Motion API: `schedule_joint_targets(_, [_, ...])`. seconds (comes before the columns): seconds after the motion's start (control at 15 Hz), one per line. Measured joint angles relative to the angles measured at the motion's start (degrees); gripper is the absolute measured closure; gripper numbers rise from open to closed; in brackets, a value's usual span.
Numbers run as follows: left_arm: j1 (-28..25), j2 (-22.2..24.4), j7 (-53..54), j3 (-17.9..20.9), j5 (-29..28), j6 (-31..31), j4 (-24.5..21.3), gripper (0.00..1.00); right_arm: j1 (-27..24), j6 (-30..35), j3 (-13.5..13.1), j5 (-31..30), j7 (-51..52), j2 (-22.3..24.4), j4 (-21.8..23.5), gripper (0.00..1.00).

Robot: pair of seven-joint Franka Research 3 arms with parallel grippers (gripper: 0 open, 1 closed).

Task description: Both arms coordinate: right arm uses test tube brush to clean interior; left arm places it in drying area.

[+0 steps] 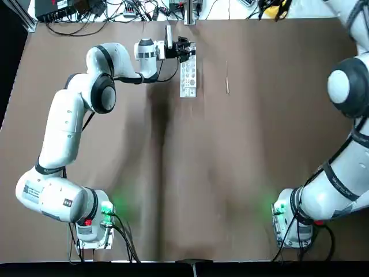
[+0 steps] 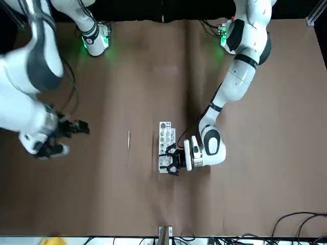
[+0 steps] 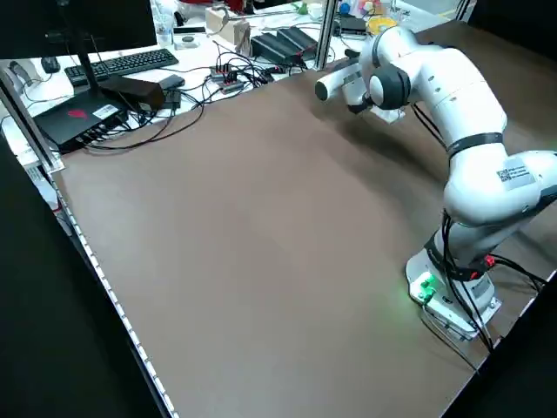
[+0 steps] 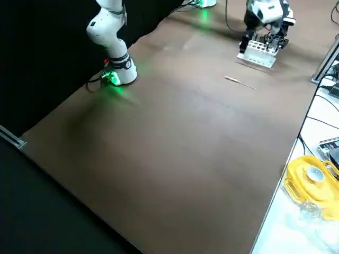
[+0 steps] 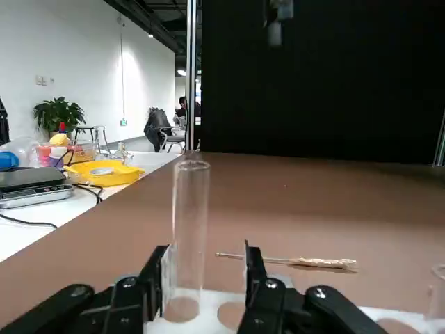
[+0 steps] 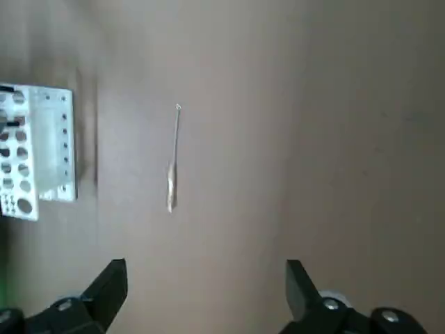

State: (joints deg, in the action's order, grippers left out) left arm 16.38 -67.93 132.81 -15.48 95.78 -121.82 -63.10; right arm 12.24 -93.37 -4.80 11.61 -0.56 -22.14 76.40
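Brush [image 5: 323, 263] nr L end effector [image 5: 204, 289].

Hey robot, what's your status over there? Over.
Left gripper: open, astride clear tube in white rack. Right gripper: open, empty, raised off table. Brush: lying loose on table. Nothing blocking brush.

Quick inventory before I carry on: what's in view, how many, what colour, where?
rack: one, white, on the table by the left tool
brush: one, pale with tan end, lying on the table beside the rack
test tube: clear, one between the left tool's fingers, another partly visible nearby
tray: one, yellow, side bench
keyboard: one, black, side bench
plant: one, green, background
left tool: one, black, at the rack
right tool: one, black, open, above the table
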Motion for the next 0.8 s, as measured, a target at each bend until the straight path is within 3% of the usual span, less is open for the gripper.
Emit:
schedule_joint_targets(0.2, [-0.01, -0.04, 0.07, 0.03, 0.0, -0.03, 0.02, 0.5, -1.14, 4.91, -0.18, -2.53, 0.03, 5.22, 0.07, 0.0])
schedule_joint_targets(0.33, [-0.02, -0.05, 0.11, 0.12, 0.0, -0.06, 0.07, 0.52, -0.95, 9.25, 0.2, -7.66, 0.0, 8.53, 0.21, 0.0])
schedule_joint_targets(0.6, [-0.02, -0.07, 0.13, 0.15, 0.0, -0.09, 0.17, 0.56, -1.11, 10.34, 0.04, -8.44, -0.15, 12.34, 1.49, 0.0])
schedule_joint_targets(0.8, [-0.02, -0.09, 0.14, 0.16, 0.0, -0.1, 0.18, 0.63, -1.63, 8.85, -0.21, -8.44, -0.16, 15.34, 5.47, 0.0])
